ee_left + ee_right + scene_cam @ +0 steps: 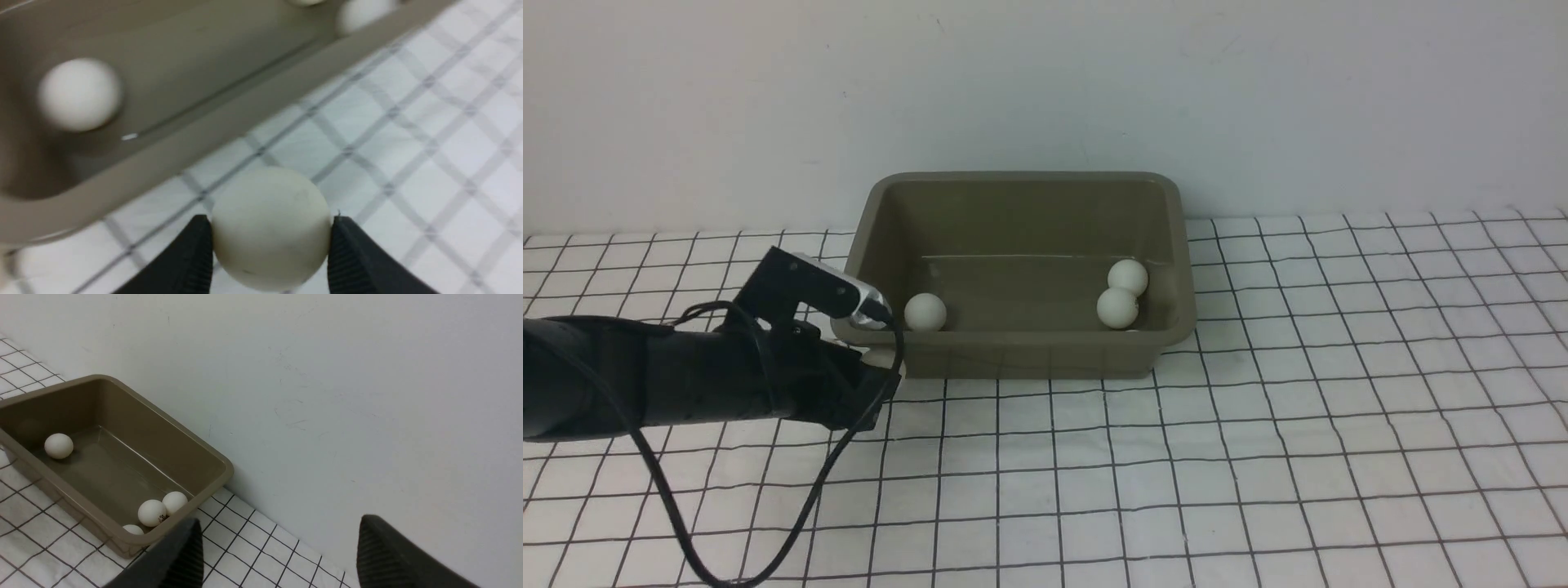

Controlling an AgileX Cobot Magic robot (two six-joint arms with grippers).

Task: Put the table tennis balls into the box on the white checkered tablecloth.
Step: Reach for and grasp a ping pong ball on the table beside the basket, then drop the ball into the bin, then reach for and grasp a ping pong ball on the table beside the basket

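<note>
beside the box (1029,357), the left pincer (270,220) clamps a ball (269,241); the right pincer (280,519) gapes empty.

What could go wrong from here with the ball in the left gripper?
The left gripper pinches the ball only at its fingertips, so it might slip and roll across the tablecloth. The ball is outside the box, close to its rim; crossing without lifting could bump it.
</note>
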